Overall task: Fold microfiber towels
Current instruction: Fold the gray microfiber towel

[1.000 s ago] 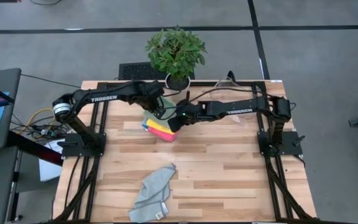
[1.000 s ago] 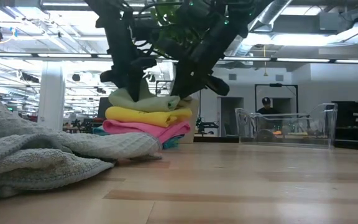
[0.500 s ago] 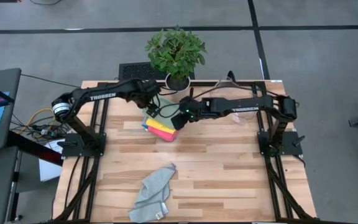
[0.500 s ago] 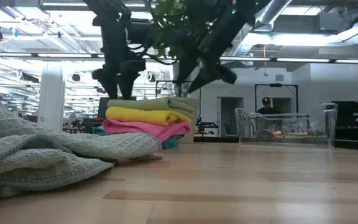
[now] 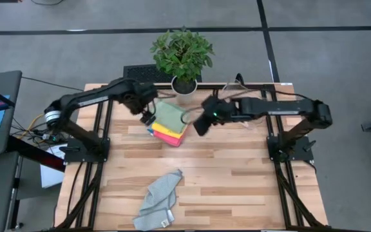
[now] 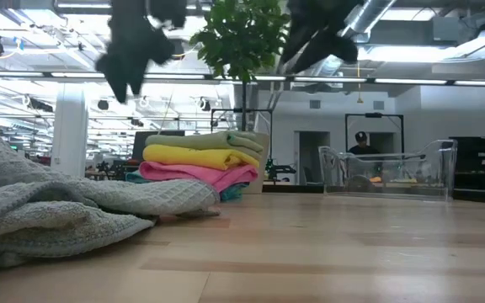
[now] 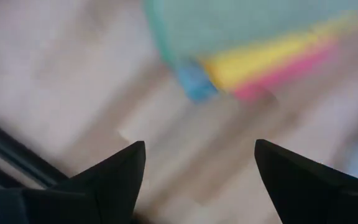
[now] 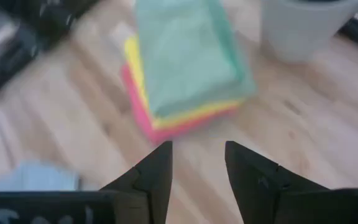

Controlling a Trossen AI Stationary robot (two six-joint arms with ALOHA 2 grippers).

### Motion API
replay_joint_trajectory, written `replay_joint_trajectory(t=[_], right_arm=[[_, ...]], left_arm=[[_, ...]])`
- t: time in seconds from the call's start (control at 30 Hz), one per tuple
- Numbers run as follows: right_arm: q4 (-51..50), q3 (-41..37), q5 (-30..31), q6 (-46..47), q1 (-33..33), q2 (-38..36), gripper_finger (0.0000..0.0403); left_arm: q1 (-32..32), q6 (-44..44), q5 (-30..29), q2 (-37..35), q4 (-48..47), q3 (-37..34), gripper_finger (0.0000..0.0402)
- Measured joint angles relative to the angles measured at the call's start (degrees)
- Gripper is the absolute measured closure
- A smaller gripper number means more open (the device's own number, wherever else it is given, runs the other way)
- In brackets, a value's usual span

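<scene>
Soft matt cloth in the folded towel stack (image 5: 169,124), a coarser waffle weave on the loose grey towel (image 5: 157,200), pale smooth wooden planks across the counter (image 5: 237,174).

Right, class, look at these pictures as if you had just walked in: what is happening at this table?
A two-armed robot is folding microfiber towels. A stack of folded towels sits near the back of the table, with a sage green towel on top, above yellow and pink ones. The left gripper and the right gripper hang on either side of the stack, both open and empty. A crumpled grey towel lies unfolded near the front edge. A potted plant stands behind the stack.
</scene>
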Motion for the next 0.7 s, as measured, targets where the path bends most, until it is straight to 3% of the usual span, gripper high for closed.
replay_joint_trajectory(t=[0.13, 0.33, 0.5, 0.7], right_arm=[[-6.8, 0.0, 0.0, 0.6, 6.7, -1.9, 0.0225], [-4.8, 0.0, 3.2, -0.8, 17.8, 1.5, 0.0204], [4.9, 0.0, 1.1, -7.8, 23.1, 9.5, 0.0174], [20.1, 0.0, -4.8, -17.9, 23.3, 19.0, 0.0163]], left_arm=[[-9.6, -7.4, 3.9, -7.3, -1.1, -2.4, 0.0106], [-30.9, -28.7, -0.5, -15.3, 13.0, -11.1, 0.0106], [-45.3, -42.4, -7.5, -15.6, 29.5, -19.3, 0.0106], [-53.4, -51.3, -13.3, -10.9, 45.0, -26.2, 0.0106]])
